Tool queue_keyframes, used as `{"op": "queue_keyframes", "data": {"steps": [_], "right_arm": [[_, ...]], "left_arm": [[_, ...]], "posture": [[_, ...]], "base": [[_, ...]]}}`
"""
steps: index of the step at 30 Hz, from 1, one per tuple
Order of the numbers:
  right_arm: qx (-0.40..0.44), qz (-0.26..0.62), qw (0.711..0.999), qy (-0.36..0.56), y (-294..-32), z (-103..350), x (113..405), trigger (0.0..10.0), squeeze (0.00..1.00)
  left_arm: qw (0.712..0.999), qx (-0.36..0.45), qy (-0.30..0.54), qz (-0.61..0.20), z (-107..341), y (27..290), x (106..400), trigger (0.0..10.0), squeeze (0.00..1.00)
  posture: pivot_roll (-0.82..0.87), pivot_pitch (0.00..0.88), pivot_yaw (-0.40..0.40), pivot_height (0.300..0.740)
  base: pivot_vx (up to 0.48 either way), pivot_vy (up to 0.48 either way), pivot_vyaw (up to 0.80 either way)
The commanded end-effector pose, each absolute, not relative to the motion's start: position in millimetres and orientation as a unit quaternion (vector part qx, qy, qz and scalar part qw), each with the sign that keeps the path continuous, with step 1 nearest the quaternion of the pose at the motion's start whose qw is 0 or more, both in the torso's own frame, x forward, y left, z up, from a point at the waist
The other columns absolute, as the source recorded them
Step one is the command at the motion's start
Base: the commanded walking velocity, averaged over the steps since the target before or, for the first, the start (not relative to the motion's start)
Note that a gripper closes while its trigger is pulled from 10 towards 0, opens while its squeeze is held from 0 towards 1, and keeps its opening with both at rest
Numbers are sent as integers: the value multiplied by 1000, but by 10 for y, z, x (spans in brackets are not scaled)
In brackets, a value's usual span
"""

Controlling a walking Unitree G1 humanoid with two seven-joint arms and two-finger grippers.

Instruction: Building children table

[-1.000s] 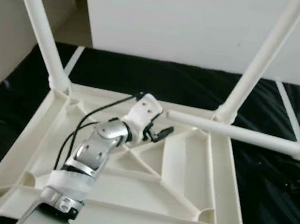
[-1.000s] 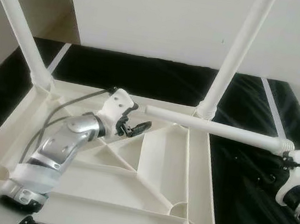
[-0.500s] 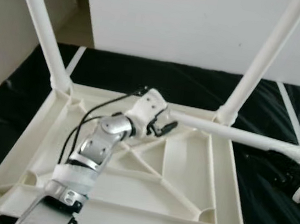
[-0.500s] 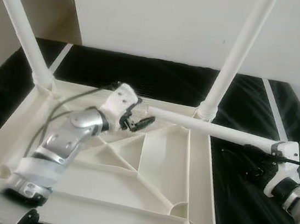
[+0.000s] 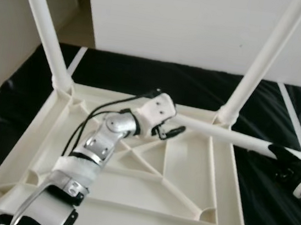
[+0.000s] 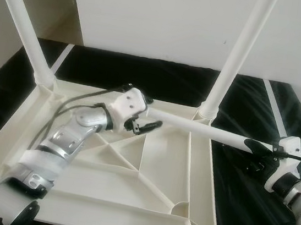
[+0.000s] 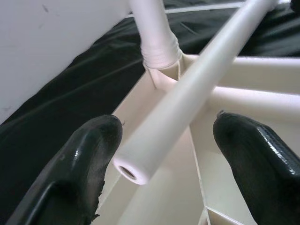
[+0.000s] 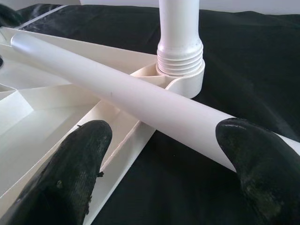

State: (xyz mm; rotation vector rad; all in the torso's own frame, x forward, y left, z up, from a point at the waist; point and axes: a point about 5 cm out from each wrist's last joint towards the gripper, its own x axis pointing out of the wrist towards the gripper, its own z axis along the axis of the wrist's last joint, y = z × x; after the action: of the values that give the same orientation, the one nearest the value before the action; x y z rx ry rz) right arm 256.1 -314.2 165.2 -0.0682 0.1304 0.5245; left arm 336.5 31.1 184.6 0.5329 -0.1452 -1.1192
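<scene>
A white plastic children's tabletop (image 5: 128,198) is seen lying upside down on a black cloth (image 5: 198,85), its ribbed underside facing up. Two white legs are already stood upright in the far corner sockets: the far-left leg (image 5: 43,21) and the far-right leg (image 5: 263,55). A third, loose leg (image 5: 220,134) is laid nearly level across the far right part of the tabletop, just in front of the foot of the far-right leg, and is carried out past the tabletop's right edge over the cloth. The left gripper (image 5: 169,130) is placed at the inner end of this loose leg, near the middle of the far edge; in the left wrist view its black fingers (image 7: 89,159) are set wide apart on either side of the leg's open end, without closing on it. The right gripper (image 6: 259,152) is positioned at the outer end of the loose leg, beyond the right edge; its fingers (image 8: 75,168) are likewise spread, with the leg passing behind one of them and no clamping visible.
</scene>
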Motion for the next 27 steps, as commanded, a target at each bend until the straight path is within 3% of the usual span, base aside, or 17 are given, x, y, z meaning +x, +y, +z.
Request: {"op": "queue_keyframes", "data": {"steps": [1, 5, 10, 24, 27], "right_arm": [[-32, 258, 964, 64, -3136, 1657, 2560, 10000, 0], [-32, 258, 964, 64, -3135, 1660, 2563, 10000, 0], [-34, 256, 964, 60, -3130, 1675, 2568, 10000, 0], [-38, 248, 967, 54, -3137, 1688, 2564, 10000, 0], [-40, 246, 967, 53, -3148, 1698, 2549, 10000, 0]], "left_arm": [[789, 304, -74, -529, 1839, 266, 3411, 10000, 0], [785, 316, -75, -527, 1841, 254, 3436, 10000, 0], [757, 410, -101, -500, 1941, 145, 3577, 10000, 0], [723, 441, -117, -519, 1998, -85, 3605, 10000, 0], [694, 461, -128, -539, 2003, -177, 3563, 10000, 0]], "posture": [[-51, 81, -6, 740], [-51, 82, -5, 740], [-56, 90, 4, 740], [-64, 97, 23, 740], [-64, 104, 28, 740]], "base": [[0, 0, 0], [0, 0, 0], [0, 0, 0], [0, 0, 0], [0, 0, 0]]}}
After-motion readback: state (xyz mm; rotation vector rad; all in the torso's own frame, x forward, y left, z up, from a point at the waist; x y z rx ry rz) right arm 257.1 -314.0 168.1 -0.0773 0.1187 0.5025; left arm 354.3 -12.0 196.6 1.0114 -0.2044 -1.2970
